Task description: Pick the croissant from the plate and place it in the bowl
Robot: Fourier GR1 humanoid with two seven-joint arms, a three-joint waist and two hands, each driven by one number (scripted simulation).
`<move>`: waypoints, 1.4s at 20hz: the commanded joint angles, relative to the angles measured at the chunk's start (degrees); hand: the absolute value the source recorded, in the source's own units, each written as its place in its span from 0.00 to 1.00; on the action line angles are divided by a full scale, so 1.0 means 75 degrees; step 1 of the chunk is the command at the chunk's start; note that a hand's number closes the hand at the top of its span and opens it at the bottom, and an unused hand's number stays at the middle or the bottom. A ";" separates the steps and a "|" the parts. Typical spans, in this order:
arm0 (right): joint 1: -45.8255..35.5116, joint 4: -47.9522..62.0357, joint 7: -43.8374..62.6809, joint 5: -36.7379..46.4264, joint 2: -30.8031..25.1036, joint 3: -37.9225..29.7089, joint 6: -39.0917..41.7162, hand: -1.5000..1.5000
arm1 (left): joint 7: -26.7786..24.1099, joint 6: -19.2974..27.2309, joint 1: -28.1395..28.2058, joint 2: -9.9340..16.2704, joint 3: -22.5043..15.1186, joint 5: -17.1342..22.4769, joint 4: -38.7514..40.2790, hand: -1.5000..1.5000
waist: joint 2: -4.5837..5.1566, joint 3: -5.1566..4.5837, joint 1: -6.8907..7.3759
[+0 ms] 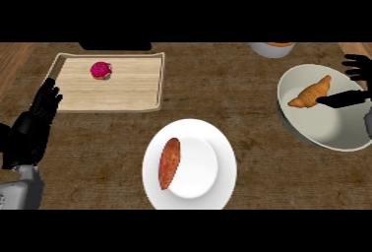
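Head view, looking steeply down on the brown, mottled worktop.

Right robot hand: black, at the view's right edge, over the far right rim of the grey, round bowl. Fingers spread near the top of the rim; the thumb reaches inward, its tip touching or just beside the middle of the right side of the golden-brown, curved croissant. Fingers are not curled round the croissant; the hand reads as spread apart, holding nothing. Whether the thumb truly contacts the pastry cannot be settled from this view.

Croissant: lies inside the bowl, in its upper part, tilted, one end toward the rim at top right.

Left robot hand: black, at the left edge, fingers straight and pointing up, resting; fingertips sit just beside the left edge of the pale wooden tray. It holds nothing.

Other items: a small pink, rounded food item sits on the tray, toward its far left. A white round plate lies at centre front, carrying an elongated reddish-brown food item on its left half. A grey cup-like vessel is cut off at the top edge.
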 commanded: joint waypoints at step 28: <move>0.3392 -0.0002 -0.2417 -0.6808 -0.2304 -0.4763 0.4785 0.00 | -0.0134 0.0108 -0.0379 -0.0191 0.0059 -0.0317 0.0457 0.50 | -0.0022 -0.0010 -0.0112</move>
